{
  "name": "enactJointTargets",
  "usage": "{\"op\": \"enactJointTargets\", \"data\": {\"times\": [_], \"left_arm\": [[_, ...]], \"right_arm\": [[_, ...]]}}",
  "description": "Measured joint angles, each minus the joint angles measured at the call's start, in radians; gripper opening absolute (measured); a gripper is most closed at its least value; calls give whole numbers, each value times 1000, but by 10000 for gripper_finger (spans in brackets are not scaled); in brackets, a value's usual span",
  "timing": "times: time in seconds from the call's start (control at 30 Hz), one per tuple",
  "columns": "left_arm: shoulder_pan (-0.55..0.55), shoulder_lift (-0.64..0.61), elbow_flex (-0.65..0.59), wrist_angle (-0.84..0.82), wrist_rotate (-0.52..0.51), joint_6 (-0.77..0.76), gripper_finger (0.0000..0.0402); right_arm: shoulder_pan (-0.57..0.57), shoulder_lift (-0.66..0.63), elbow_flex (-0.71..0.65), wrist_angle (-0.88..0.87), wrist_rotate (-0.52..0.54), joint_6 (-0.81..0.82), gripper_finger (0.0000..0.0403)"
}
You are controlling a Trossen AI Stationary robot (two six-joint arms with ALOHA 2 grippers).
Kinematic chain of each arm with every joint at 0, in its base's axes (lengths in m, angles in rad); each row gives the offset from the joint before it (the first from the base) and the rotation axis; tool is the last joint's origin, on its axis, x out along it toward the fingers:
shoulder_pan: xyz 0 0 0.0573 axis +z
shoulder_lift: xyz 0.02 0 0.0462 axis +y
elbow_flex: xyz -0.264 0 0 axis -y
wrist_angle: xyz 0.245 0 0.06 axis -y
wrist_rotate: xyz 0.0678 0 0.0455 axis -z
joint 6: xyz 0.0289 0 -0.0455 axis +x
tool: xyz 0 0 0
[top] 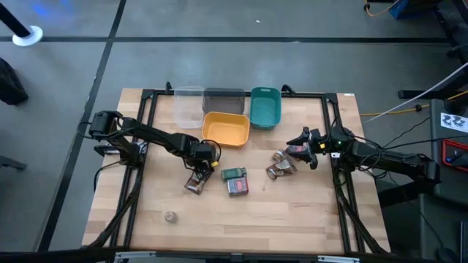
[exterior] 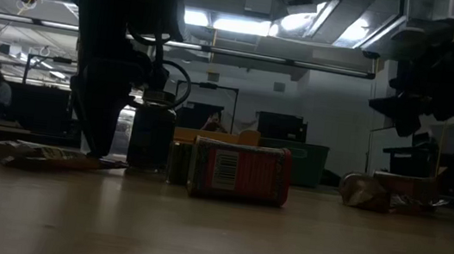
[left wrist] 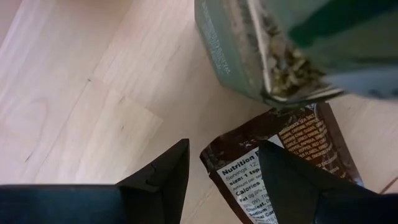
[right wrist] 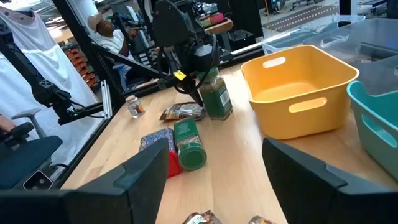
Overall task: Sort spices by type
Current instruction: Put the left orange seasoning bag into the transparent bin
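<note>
My left gripper (left wrist: 221,149) is open and points down at the corner of a brown packet (left wrist: 280,168) that lies flat on the table (top: 194,184). One finger is over the packet and the other over bare wood. An upright green-capped jar (right wrist: 216,96) stands just beside the left gripper. Another green-capped jar (top: 234,174) lies on its side next to a red box (top: 238,188). Two more brown packets (top: 280,164) lie near my right gripper (right wrist: 216,142), which is open and empty above the table. A small clear jar with a cap sits alone near the front. My left gripper comes from above at the brown packet's printed end (left wrist: 245,180). One finger (left wrist: 292,180) covers that end, and I cannot tell whether it touches. The packet lies flat on the table.
Four trays stand at the far edge: clear (top: 188,106), grey (top: 224,98), teal (top: 265,107) and, nearer, yellow (top: 226,128). A black frame (top: 139,168) runs along both sides of the table. Bare wood lies along the near edge, around the small clear jar.
</note>
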Motion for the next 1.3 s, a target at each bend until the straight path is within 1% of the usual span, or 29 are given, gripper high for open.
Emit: {"op": "enactJointTargets", "data": {"times": [0.33, 0.77, 0.97, 1.07, 1.2, 1.3], "left_arm": [[-6, 1, 0, -1, 12, -31, 175], [-39, 38, 2, -7, -6, -64, 175], [-34, -16, -3, -41, -12, -72, 175], [-24, -64, -6, -90, -13, -80, 175], [-19, -119, -5, -162, -35, -130, 175], [-21, -146, -4, -157, -39, -130, 175]], "right_arm": [[0, 0, 0, -13, 0, 0, 257], [0, 0, 0, -13, 0, 0, 257], [0, 0, 0, -13, 0, 0, 257], [0, 0, 0, -13, 0, 0, 257], [0, 0, 0, -12, 0, 0, 257], [0, 0, 0, -12, 0, 0, 257]]}}
